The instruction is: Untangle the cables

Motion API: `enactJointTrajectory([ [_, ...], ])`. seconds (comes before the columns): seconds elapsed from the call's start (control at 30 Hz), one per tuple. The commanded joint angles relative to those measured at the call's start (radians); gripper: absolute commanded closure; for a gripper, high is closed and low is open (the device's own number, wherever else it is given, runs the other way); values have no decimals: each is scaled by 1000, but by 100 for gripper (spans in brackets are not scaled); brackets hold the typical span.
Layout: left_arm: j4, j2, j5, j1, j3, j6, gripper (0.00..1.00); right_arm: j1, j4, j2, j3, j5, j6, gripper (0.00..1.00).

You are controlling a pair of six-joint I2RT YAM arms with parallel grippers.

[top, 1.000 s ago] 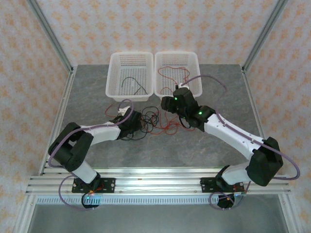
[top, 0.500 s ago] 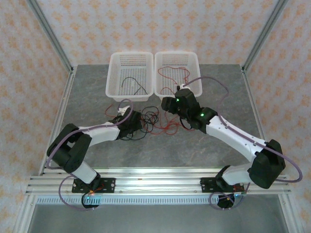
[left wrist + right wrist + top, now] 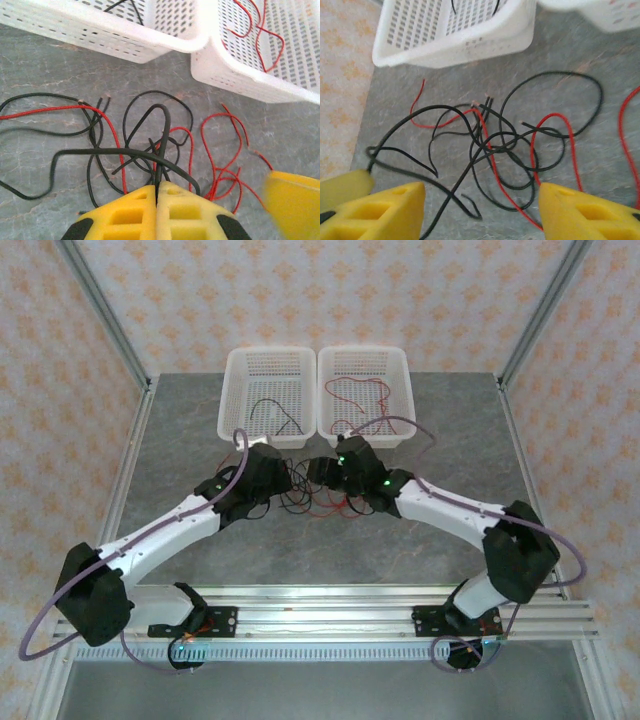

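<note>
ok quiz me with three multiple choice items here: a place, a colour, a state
1. Where is the tangle of cables? A in a basket; B on the table; C on the front rail.
2. The right-hand basket holds a cable of what colour? A red; B black; C blue.
3. The left gripper is: A wide open; B shut on a black cable; C shut on a basket rim.
Answers: B, the loops lie on the grey tabletop; A, the red cable curls inside; B, its fingers meet around the wire.

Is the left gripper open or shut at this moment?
Shut: the left gripper has its yellow fingers pressed together, pinching a black cable between them.
</note>
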Motion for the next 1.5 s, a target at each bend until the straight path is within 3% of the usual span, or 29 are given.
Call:
enactJointTrajectory([
  [0.0,-138,-15,-61,-45,61,34,100,19,87,53,63,-45,31,39],
  [0.2,-155,-48,-68,-77,81,27,100,27,115,144,108,-57,29,40],
  [0.37,-169,-85,-57,-80,106,38,100,27,114,210,144,-80,18,48],
  [0.77,-215,-95,-73,-80,162,73,100,25,50,105,112,-54,-158,49],
  [1.0,-224,-112,-40,-80,241,101,100,25,112,225,155,-105,-114,50],
  [1.07,-235,-123,-39,-80,260,106,100,25,125,266,165,-96,-96,53],
  [1.27,-277,-163,-63,-80,310,119,100,23,131,333,151,-6,-51,80],
  [1.47,-324,-182,-110,-80,380,137,100,2,161,348,94,36,14,86],
])
